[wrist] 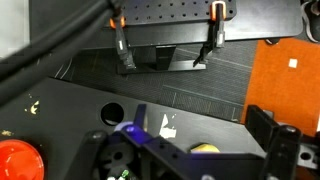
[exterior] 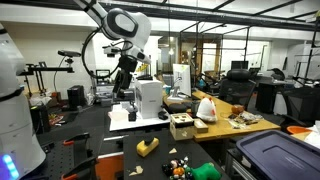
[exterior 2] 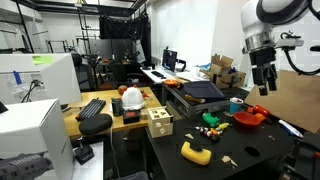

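Note:
My gripper [exterior 2: 262,82] hangs open in the air, well above the black table [exterior 2: 250,150], and holds nothing. In an exterior view the gripper [exterior: 122,88] is beside a white box-shaped machine [exterior: 148,98]. Below it on the table lie a red object [exterior 2: 250,117], a blue cup [exterior 2: 236,104] and, further off, a yellow object [exterior 2: 195,152]. In the wrist view the open gripper [wrist: 195,162] looks down on the dark table, with a yellow patch [wrist: 205,148] between its fingers [wrist: 283,148] and a red thing [wrist: 15,160] at the lower left.
A wooden cube with holes [exterior 2: 158,122] and a white bag [exterior 2: 131,98] sit on the neighbouring wooden desk, beside a keyboard [exterior 2: 92,108]. A green toy lies on the black table. An orange surface [wrist: 290,75] borders the table. A dark blue bin [exterior: 275,155] stands in front.

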Controlling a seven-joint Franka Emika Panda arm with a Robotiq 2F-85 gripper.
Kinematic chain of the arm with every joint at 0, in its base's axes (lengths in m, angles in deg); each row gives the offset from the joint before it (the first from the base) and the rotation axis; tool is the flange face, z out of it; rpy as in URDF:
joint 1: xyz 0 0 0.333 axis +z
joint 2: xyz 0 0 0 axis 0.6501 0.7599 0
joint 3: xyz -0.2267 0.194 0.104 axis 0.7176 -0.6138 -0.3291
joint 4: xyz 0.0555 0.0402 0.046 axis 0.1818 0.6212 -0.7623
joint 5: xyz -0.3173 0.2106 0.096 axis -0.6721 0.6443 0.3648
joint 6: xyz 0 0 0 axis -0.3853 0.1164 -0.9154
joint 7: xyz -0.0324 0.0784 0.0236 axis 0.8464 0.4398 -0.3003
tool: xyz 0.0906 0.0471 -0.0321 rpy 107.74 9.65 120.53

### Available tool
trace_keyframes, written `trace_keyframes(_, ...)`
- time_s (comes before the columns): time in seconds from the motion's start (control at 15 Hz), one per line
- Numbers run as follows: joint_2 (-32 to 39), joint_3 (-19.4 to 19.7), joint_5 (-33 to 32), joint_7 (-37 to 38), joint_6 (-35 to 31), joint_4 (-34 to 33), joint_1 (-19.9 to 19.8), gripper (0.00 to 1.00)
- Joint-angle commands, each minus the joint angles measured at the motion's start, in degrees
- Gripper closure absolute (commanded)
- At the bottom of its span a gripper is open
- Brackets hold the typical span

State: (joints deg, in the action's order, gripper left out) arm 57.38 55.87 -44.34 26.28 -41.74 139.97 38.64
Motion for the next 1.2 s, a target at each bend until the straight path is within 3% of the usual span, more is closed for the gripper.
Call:
trace_keyframes(0.0, 6.44, -0.34, 2.67, -2.68, -3.38, -0.74, 1.37, 0.00)
trace_keyframes(0.73, 24.24, -4.94, 9.14, -8.40, -9.02, -5.01, 4.13, 0.00)
trace_keyframes(1.13, 33.39, -7.28, 8.24, -6.88, -18.06, -8.03, 4.99, 0.00)
